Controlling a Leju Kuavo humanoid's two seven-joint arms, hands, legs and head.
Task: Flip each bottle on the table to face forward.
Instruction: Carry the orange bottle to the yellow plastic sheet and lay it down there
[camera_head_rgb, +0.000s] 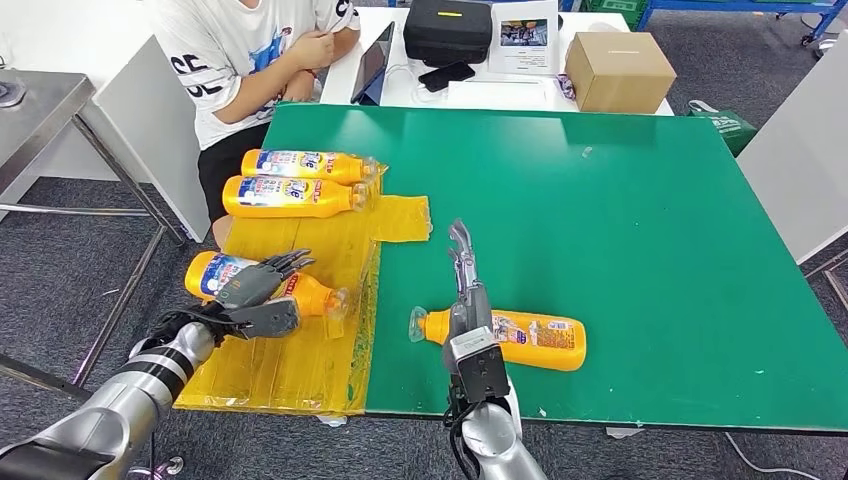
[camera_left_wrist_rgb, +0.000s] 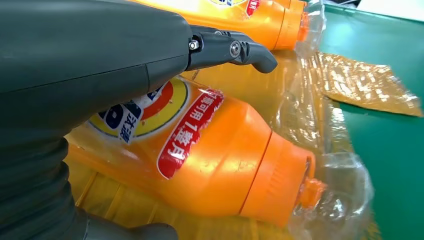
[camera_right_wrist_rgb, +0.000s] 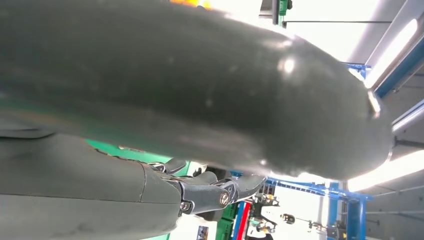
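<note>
Head view shows a green table (camera_head_rgb: 620, 220) with a yellow plastic sheet (camera_head_rgb: 300, 350) laid over its left part. At the left, the left hand (camera_head_rgb: 255, 295) lies over a yellow-orange bottle (camera_head_rgb: 310, 292) that rests on its side on the sheet, cap toward the green surface; the fingers reach across the label and the thumb sits on the near side of the bottle, but the hand does not grip it. In the left wrist view this bottle (camera_left_wrist_rgb: 220, 165) is glossy orange with a ribbed neck, a small orange cap, a red strip with white characters and a blue, yellow and red round logo, and clear crinkled wrap bunches around its cap end.

Farther back on the sheet lie two more bottles side by side, the rear bottle (camera_head_rgb: 300, 163) and the front bottle (camera_head_rgb: 290, 195), both on their sides with colourful labels up and caps toward the right.

Near the table's front edge, on the bare green, a fourth bottle (camera_head_rgb: 530, 340) lies on its side, cap pointing left, label up. The right hand (camera_head_rgb: 465, 290) stands edge-on over its neck end, fingers straight, pressed together and pointing away from the robot; whether it touches the bottle cannot be told.

Beyond the table, a person (camera_head_rgb: 250, 50) sits at the left, beside a white desk with a black case (camera_head_rgb: 447, 30) and a closed cardboard box (camera_head_rgb: 618, 70).
</note>
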